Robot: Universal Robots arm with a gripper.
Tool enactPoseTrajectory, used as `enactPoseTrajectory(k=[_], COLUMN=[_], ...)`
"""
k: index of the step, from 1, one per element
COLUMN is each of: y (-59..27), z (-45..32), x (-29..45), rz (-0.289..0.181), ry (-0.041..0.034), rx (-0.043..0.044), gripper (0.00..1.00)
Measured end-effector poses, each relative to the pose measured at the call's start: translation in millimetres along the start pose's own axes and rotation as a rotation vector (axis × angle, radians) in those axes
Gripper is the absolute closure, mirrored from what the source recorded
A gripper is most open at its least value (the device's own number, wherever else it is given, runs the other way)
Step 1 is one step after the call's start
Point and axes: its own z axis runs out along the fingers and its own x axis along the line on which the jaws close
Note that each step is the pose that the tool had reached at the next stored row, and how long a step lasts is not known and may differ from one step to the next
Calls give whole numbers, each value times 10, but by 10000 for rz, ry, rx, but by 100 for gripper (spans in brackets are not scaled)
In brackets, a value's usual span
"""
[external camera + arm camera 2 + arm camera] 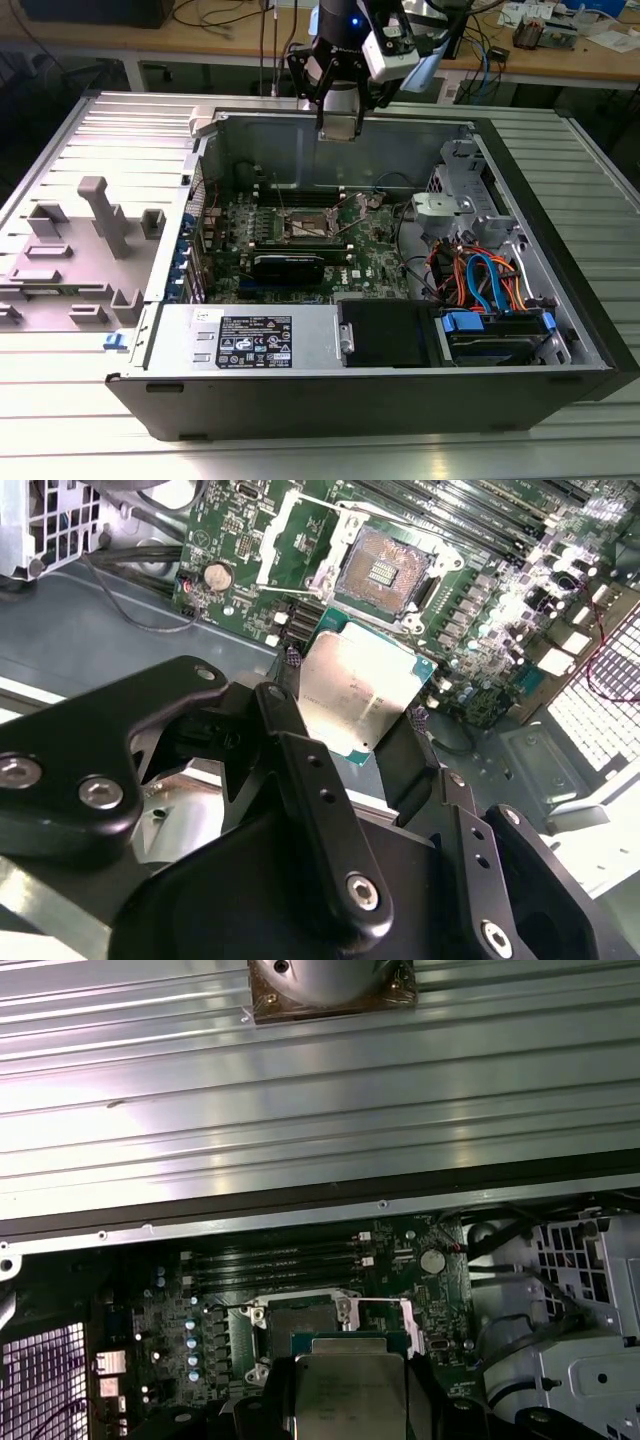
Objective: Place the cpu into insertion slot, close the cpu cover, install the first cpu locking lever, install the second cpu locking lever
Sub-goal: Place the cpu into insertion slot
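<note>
Above the ribbed metal bench [80,445] and its open black case [400,400], the black tool [355,695] clamps the flat silver-grey square cpu [365,690] by its edges (sparing its contacts, I judge), at twelve o'clock from the uncovered silver-rimmed insertion slot [312,227] in the exterior view.

No writing can be read. In the exterior view a black label [255,342] with small white print and symbols sits on the silver metal cover [180,335] along the near edge of the computer case [330,398], and its print is too small to make out. In the first wrist view the cpu [350,1392] bears faint marks on its metal top, also illegible.
</note>
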Motion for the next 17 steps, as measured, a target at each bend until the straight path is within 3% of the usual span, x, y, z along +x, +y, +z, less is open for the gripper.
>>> enactPoseTrajectory(k=[7,17], y=[-7,-8], z=[5,5], x=[-3,-2], rz=[580,587], ry=[-51,-52], rx=[23,23], gripper=[46,46])
